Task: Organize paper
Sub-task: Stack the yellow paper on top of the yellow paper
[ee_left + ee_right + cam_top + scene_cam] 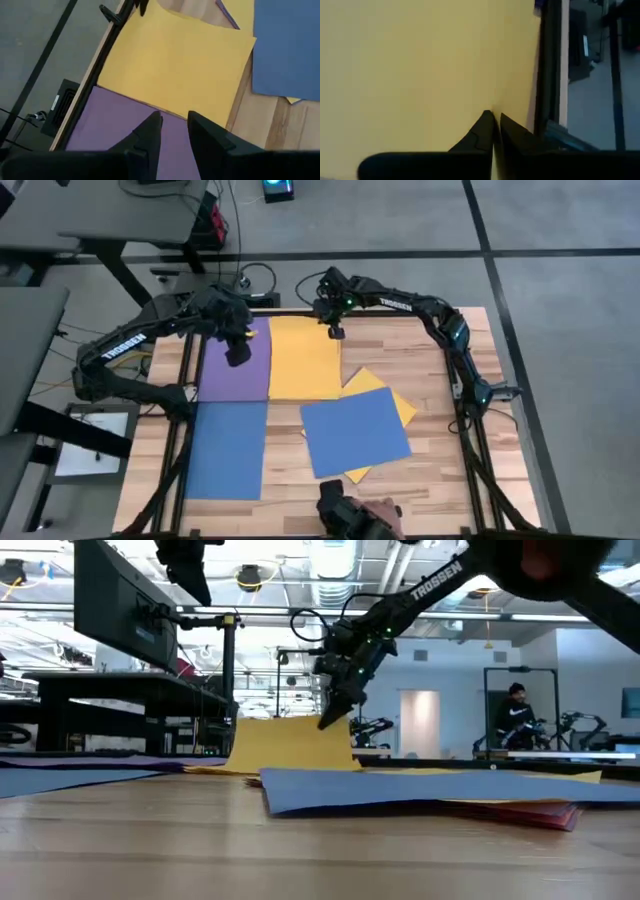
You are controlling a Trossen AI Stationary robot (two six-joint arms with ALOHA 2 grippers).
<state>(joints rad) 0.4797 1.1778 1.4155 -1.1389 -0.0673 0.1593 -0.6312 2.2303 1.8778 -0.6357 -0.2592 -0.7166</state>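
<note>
The right gripper [336,332] was at the far edge of the table [440,470], near the middle of that edge, with its fingers [482,131] pinched nearly together on the far edge of a yellow sheet [304,358]. In the low view that edge of the sheet stood lifted off the wood, curling up to the gripper [333,718], while the rest of it lay flat. The right wrist view showed the thin paper edge running up between the two dark fingertips.

The left gripper [237,355] hung over the purple sheet [236,368], which lay flat toward the far left corner of the table, its long side touching the yellow sheet. In the left wrist view its fingers [150,131] stood a narrow gap apart with nothing between them; whether they touched the purple paper [107,127] below could not be made out for certain.

A blue sheet [226,448] lay along the left edge, just nearer than the purple one, and squared with it. A second blue sheet [355,431] lay turned at an angle near the table's middle, on top of another yellow sheet [385,395] whose corners showed past it on the far and near sides. In the low view a red-pink sheet [540,812] showed as a thin edge underneath this loose pile, toward the right.
</note>
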